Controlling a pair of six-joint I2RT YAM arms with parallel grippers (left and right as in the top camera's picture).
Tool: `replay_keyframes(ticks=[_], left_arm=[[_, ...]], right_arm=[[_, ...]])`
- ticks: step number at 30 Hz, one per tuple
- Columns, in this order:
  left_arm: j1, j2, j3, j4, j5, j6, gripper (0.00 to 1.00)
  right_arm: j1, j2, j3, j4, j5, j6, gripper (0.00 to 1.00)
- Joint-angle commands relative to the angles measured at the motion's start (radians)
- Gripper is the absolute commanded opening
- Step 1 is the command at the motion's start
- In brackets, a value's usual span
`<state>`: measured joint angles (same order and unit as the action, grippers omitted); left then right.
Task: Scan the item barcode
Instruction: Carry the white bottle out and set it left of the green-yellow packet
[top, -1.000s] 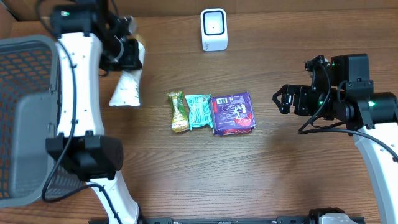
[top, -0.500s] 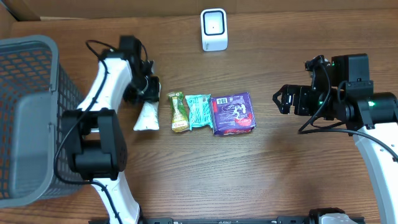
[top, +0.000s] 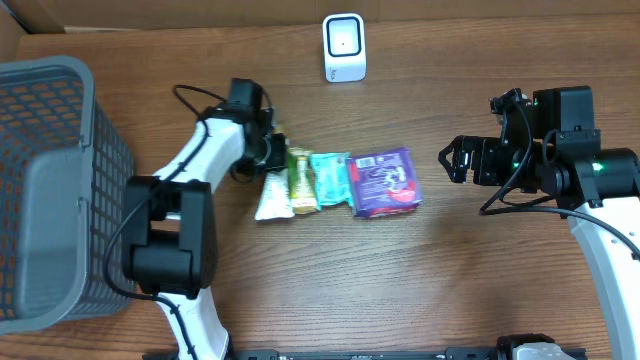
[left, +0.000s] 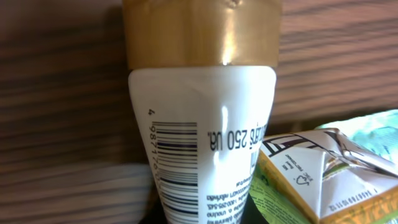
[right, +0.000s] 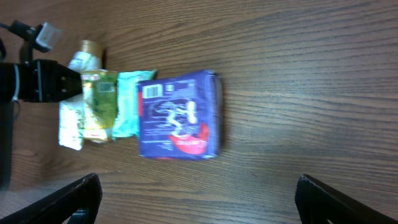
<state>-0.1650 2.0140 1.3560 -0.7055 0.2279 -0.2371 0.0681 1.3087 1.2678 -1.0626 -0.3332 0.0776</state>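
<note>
Tube on the table, cap end pinched in my left gripper.
I see a white body, a gold cap and a barcode down its side. The tube lies touching the yellow-green packet, far from the scanner. A grey mesh basket stands at far left, well apart. My right gripper hangs with fingers spread wide, holding nothing.

Wooden table with packets, scanner
</note>
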Motion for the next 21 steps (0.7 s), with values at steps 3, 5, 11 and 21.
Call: replay_keyframes(ticks=[3,5,11,21], left_arm=[[-0.104,0.014,-0.026,0.011,0.106,-0.049,0.04],[-0.121,0.014,-0.018,0.010,0.106,-0.049,0.04],[-0.106,0.014,0.009,-0.004,0.103,-0.048,0.42],[0.009,0.011,0.342,-0.380,-0.009,0.033,1.00]], right_arm=[[0.003,0.001,0.006,0.006,0.003,-0.007,1.00],[0.003,0.001,0.006,0.006,0.003,-0.007,1.00],[0.003,0.001,0.006,0.006,0.003,-0.007,1.00],[0.003,0.001,0.006,0.006,0.003,-0.007,1.00]])
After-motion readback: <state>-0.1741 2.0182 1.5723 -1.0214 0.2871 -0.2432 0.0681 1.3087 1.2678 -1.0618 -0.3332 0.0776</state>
